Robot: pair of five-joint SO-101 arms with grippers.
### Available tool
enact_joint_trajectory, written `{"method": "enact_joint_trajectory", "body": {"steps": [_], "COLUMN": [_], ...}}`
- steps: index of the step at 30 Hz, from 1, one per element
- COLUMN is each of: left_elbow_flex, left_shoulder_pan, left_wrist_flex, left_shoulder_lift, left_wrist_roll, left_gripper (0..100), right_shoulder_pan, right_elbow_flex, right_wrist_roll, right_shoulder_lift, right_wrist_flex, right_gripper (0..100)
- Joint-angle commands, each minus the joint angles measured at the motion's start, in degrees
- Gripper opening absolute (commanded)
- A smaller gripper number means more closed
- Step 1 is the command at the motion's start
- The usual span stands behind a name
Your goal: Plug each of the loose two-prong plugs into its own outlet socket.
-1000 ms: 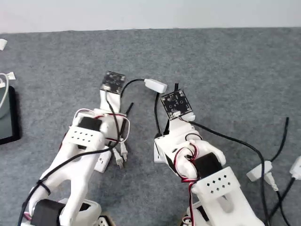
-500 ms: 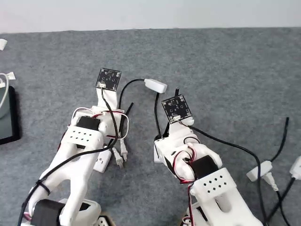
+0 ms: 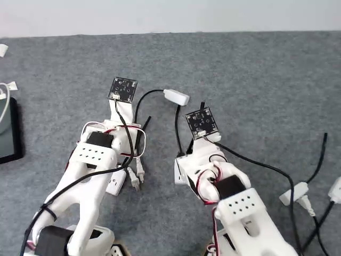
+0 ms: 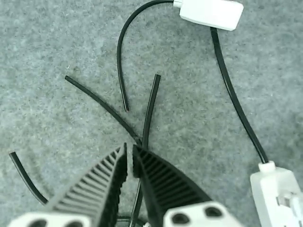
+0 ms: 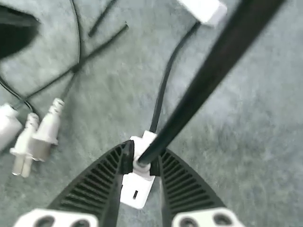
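your right hand (image 5: 142,152) pinches the plug (image 5: 142,164) on end, seemingly to line it over the outlet socket (image 5: 134,195), while your left hand (image 4: 129,149) hangs pressed together, empty.

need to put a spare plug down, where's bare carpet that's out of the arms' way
Bare: the carpet between wall and white block, and between tablet and left arm. Crowded: plugs between the arms, cords beside the right arm.
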Motion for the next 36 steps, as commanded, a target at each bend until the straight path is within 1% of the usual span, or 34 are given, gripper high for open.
{"method": "enact_joint_trajectory", "body": {"steps": [1,12,20,26,27,29,33,34,36], "left_elbow_flex": [-1.54,-1.54,-1.45,-1.45,-1.45,-1.45,-1.71,-1.80,-1.89], "left_shoulder_pan": [-0.35,-0.35,-0.44,-0.44,-0.44,-0.44,-0.53,-0.53,-1.93], "left_wrist_flex": [-1.32,-1.32,-1.32,-1.32,-1.32,-1.32,-1.32,-1.32,-1.32], "left_shoulder_lift": [-1.32,-1.32,-1.32,-1.32,-1.32,-1.32,-1.32,-1.41,-1.76], "left_wrist_roll": [0.44,0.44,0.35,0.35,0.35,0.35,0.35,0.35,0.35], "left_gripper": [1,1,1,1,1,1,1,1,1], "right_shoulder_pan": [0.75,0.31,-2.77,-2.77,-2.77,-2.77,-2.77,-2.86,-3.12], "right_elbow_flex": [-3.60,-2.64,2.64,1.76,0.97,-0.35,-3.34,-4.57,-7.47], "right_wrist_roll": [0.62,0.79,7.38,8.44,8.09,6.95,-0.79,-2.81,-7.38], "right_shoulder_lift": [3.38,5.58,5.67,7.08,7.78,9.45,11.74,12.44,13.41], "right_wrist_flex": [-1.19,-1.10,-1.10,1.63,2.07,3.12,4.79,5.67,7.25], "right_gripper": [0.8,0.8,0.8,1.6,3.2,10.4,27.6,29.6,29.9]}}
